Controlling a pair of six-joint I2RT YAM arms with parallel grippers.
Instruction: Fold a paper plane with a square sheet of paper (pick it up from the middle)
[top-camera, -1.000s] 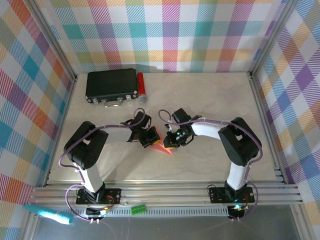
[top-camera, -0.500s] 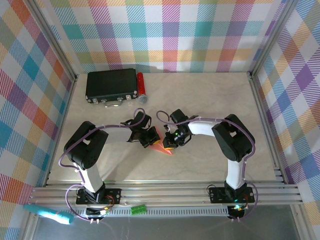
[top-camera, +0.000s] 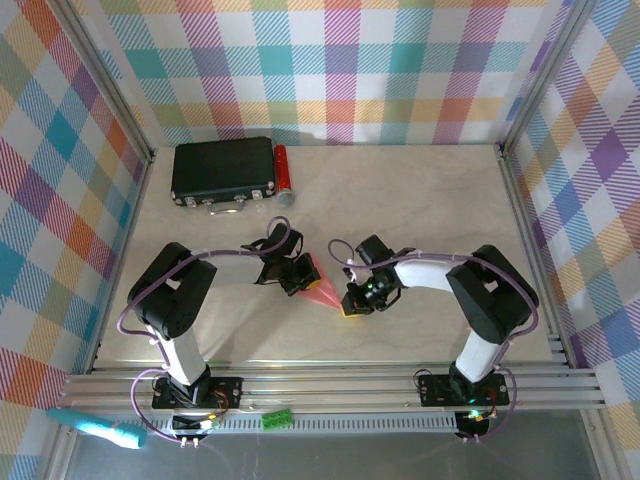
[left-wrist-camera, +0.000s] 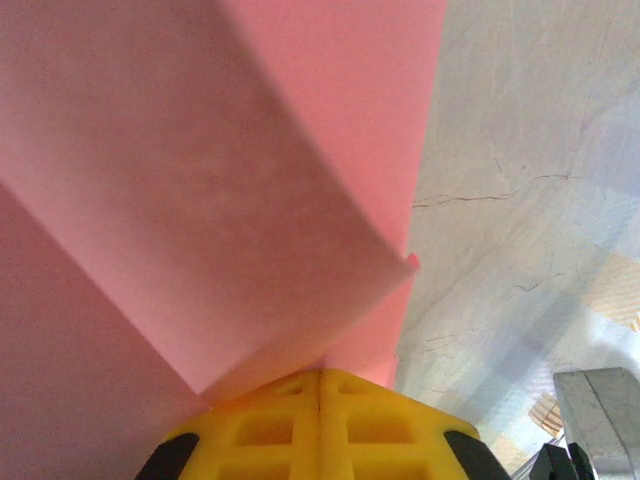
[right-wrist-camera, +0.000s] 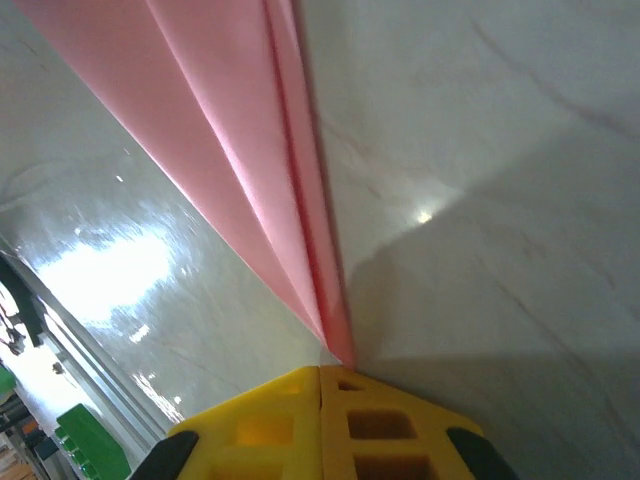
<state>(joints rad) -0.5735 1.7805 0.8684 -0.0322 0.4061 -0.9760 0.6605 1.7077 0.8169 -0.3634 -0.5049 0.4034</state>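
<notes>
A pale worktop (top-camera: 420, 200) with faint marble veining is closed in on three sides by walls (top-camera: 340, 70) of pastel plaid: pink, teal, yellow, orange and purple. Bare aluminium posts (top-camera: 110, 80) stand at the back corners, and an aluminium rail (top-camera: 330, 385) runs along the near edge. In the right wrist view a bright glare (right-wrist-camera: 110, 265) lies on the glossy surface.

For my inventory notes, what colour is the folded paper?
Pink-red paper plane, clearest in the right wrist view.
</notes>
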